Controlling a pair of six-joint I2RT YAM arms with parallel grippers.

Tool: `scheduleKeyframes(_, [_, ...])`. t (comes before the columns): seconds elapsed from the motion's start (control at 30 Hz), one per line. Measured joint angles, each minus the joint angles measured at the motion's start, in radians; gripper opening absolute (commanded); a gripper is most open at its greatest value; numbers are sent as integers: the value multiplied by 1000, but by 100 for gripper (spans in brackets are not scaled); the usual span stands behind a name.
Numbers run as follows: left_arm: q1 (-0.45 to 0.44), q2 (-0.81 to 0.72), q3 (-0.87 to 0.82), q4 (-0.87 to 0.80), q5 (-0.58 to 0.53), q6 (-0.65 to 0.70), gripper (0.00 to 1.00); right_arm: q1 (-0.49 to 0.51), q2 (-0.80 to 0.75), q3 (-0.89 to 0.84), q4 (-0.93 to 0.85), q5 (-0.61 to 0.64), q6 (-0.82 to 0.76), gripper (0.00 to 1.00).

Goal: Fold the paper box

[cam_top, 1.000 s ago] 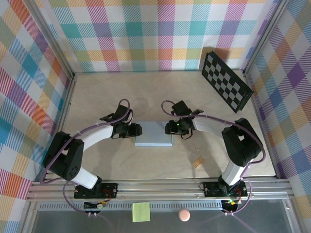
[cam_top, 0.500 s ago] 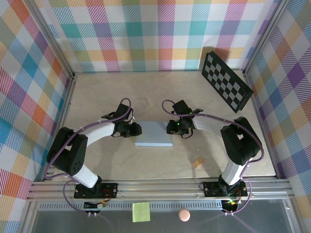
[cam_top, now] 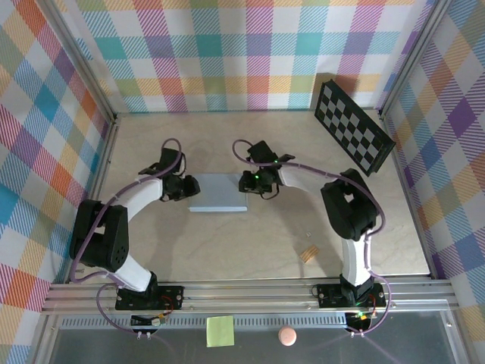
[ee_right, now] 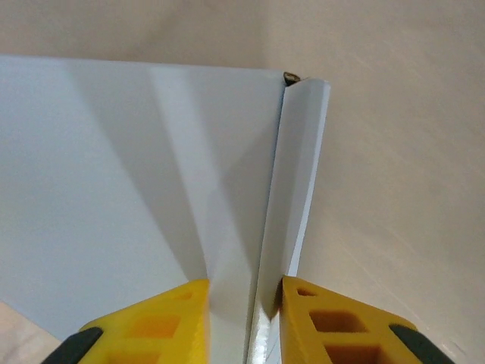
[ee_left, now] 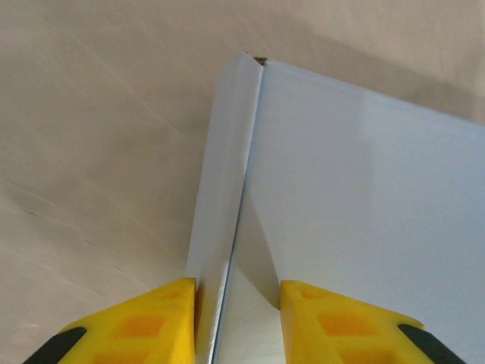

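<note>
The paper box (cam_top: 218, 192) lies flat on the worktop (cam_top: 273, 144), a pale grey rectangle left of the middle, long side running left to right. One arm meets it at each short end.

The left hand (cam_top: 188, 187) sits at the box's left end. In the left wrist view its yellow fingers (ee_left: 144, 327) stand astride the upright flap along that end. The outer finger is against the flap's outer face. The inner finger is over the box's broad panel (ee_left: 364, 197). So the hand is gripping the flap.

The right hand (cam_top: 246, 182) is at the box's right end. In the right wrist view its fingers (ee_right: 333, 326) straddle the matching end flap in the same way. The outer finger touches the flap, the inner one is over the grey panel (ee_right: 114, 167), and the jaws are likewise gripping the flap. A small dark notch shows at the far corner where flap and panel meet.

A checkerboard panel (cam_top: 355, 126) leans at the far right corner, well apart from the box. A small tan piece (cam_top: 308, 254) lies on the worktop nearer the right arm's base. A yellow-green sticky note (cam_top: 220, 331) and a small pink round thing (cam_top: 286, 335) sit on the ledge in front of the arm bases.
</note>
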Motion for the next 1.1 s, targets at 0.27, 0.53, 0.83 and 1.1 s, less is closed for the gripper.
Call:
scheduleKeyframes(0.27, [205, 107, 135, 62, -58, 10, 31, 42, 268, 381, 40, -18, 51, 27])
scheduleKeyframes(0.53, [329, 317, 257, 144, -91, 25, 31, 71, 547, 760, 79, -6, 115, 27])
scheduleKeyframes(0.83, [415, 477, 454, 185, -78, 35, 31, 85, 779, 1047, 191, -3, 185, 31])
scheduleKeyframes(1.1, [439, 568, 584, 181, -66, 35, 33, 100, 822, 1062, 321, 8, 216, 37])
